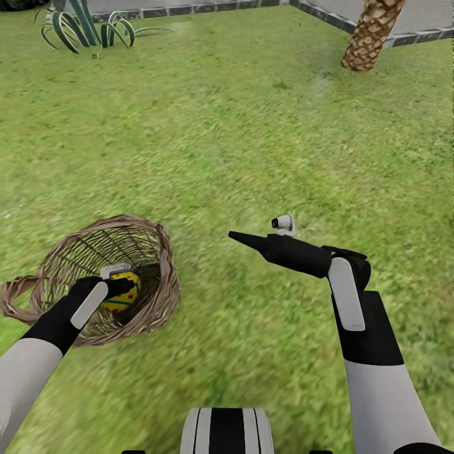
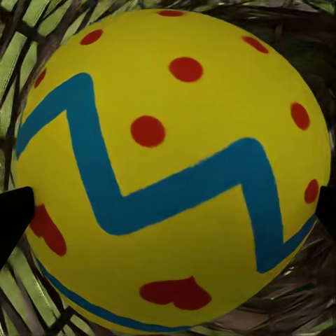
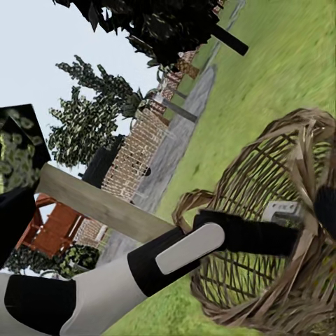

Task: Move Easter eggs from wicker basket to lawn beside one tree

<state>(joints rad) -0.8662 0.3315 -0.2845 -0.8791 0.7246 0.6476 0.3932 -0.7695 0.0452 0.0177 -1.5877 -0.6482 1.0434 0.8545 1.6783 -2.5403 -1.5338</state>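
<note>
Left wrist view puts the left pincer (image 2: 168, 210) hard against the egg (image 2: 175, 168), a black fingertip (image 2: 14, 217) at each side, so it looks clamped on it. Head view, lower left: that arm reaches into the upright basket (image 1: 151, 296), the egg (image 1: 123, 299) deep inside. Right pincer (image 1: 239, 237), centre frame, hangs over the lawn (image 1: 252, 126), tips spread wide apart. Palm (image 1: 372, 31) stands upper right, spiky plant (image 1: 82, 28) upper left.

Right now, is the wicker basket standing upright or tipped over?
Standing upright. The wicker basket stands upright on the lawn, its mouth open upward, with the left gripper reaching in at an Easter egg.
</note>
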